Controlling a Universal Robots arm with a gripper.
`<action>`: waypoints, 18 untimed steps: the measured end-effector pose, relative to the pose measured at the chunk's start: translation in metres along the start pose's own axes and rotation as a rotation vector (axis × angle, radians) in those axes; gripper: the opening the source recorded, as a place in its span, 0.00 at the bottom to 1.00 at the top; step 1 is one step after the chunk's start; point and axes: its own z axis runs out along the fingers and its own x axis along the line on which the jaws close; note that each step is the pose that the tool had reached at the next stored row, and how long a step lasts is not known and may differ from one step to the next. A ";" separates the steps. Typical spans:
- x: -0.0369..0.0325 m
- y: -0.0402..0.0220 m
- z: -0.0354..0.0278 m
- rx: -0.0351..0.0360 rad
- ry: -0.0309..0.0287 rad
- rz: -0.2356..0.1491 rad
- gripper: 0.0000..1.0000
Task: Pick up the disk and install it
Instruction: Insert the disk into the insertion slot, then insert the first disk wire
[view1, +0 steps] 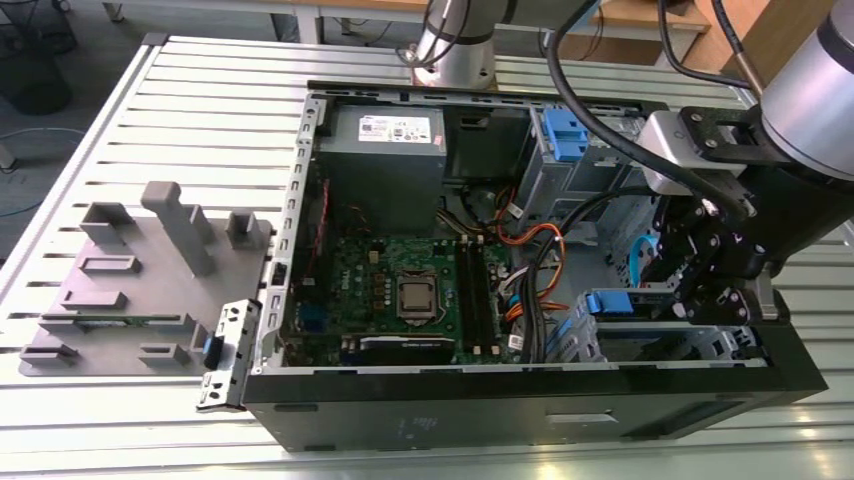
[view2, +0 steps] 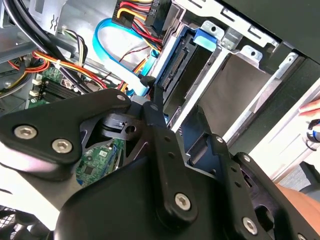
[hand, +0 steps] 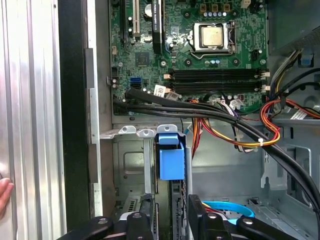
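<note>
A slatted grey metal tabletop (view1: 160, 110) carries an open black desktop computer case (view1: 441, 415), its green motherboard (view1: 400, 270) laid bare. The black end effector (hand: 171, 212) reaches into the silver drive cage (view2: 240, 85) at the exterior view's right and straddles the grey metal disk (view2: 176, 70) — blue-railed, standing on edge in its slot. Whether the end effector pinches the disk or merely brackets it, I cannot tell. A blue plastic tab (hand: 171, 160) sits at the disk's end away from the end effector.

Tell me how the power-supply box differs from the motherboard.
The power-supply box is a plain grey metal block with a white sticker; the motherboard is a green board crowded with parts. The power-supply box rises thick; the motherboard lies thin and flat. Both sit inside the open black case.
</note>
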 end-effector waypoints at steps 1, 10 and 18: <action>0.0000 0.0000 0.0000 0.0000 0.0000 0.000 0.42; -0.0001 0.0000 -0.0013 -0.0005 0.0005 0.000 0.42; -0.0001 0.0000 -0.0021 -0.0004 0.0005 0.000 0.42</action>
